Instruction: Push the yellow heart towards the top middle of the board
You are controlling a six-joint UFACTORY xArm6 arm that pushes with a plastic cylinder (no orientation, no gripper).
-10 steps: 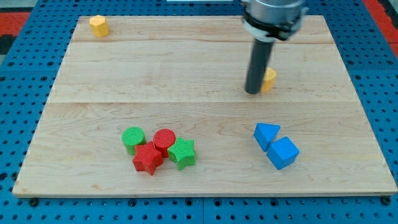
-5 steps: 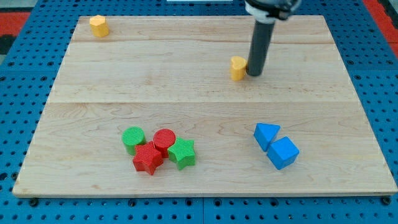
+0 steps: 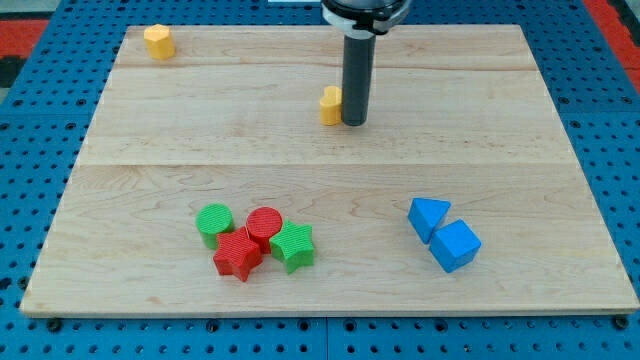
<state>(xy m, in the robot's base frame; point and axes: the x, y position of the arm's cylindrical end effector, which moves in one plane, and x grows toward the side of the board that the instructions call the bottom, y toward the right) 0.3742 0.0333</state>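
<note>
The yellow heart (image 3: 330, 105) sits on the wooden board (image 3: 500, 130) a little above the middle, near the view's centre. My tip (image 3: 354, 122) is down on the board, touching the heart's right side. The dark rod rises from there to the view's top edge and hides the heart's right edge.
A yellow hexagon block (image 3: 158, 41) sits at the top left corner. A green cylinder (image 3: 213, 221), red cylinder (image 3: 264, 225), red star (image 3: 238, 255) and green star (image 3: 293, 247) cluster at bottom centre-left. A blue triangle (image 3: 427, 216) and blue cube (image 3: 456, 246) sit at bottom right.
My tip has moved leftward and slightly up, pushing the yellow heart from the right of centre to near the board's middle column. The other blocks have not moved.
</note>
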